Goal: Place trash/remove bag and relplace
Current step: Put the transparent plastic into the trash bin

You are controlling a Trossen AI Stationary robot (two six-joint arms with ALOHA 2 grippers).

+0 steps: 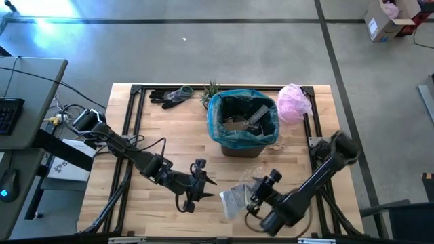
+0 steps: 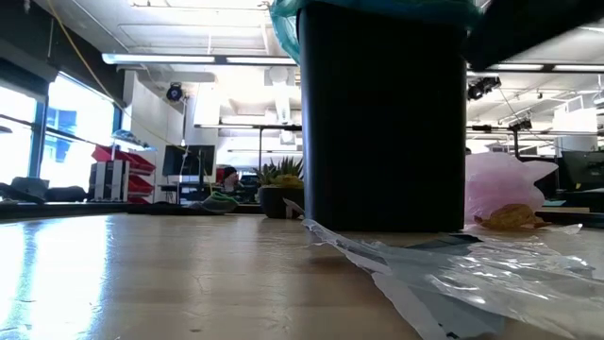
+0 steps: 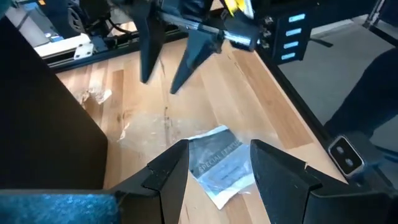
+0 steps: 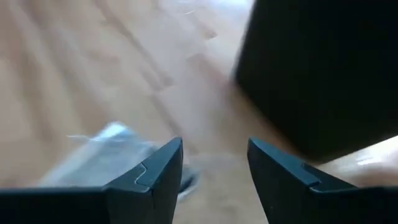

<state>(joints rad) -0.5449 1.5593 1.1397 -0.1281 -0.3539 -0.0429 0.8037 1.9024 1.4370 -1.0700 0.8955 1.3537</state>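
The teal bag (image 1: 224, 129) lines the black bin (image 2: 382, 123) at the table's far middle, its rim folded over the bin's edge, with trash inside. A printed silvery wrapper (image 3: 221, 165) and clear wrappers (image 2: 453, 274) lie flat on the wood in front of the bin. A small paper scrap (image 3: 96, 95) lies near the bin's foot. My left gripper (image 1: 209, 188) hovers open above the silvery wrapper, its fingers on either side of it in the left wrist view. My right gripper (image 1: 252, 196) hangs open just beyond, over the clear wrappers (image 4: 106, 149).
A pale pink bag (image 1: 293, 102) and a brownish lump (image 2: 510, 217) sit right of the bin. Dark gloves (image 1: 169, 96) and a small plant (image 1: 211, 89) lie at the far edge. The black frame (image 1: 129, 122) rims the table. Bare wood (image 1: 163, 129) lies left of the bin.
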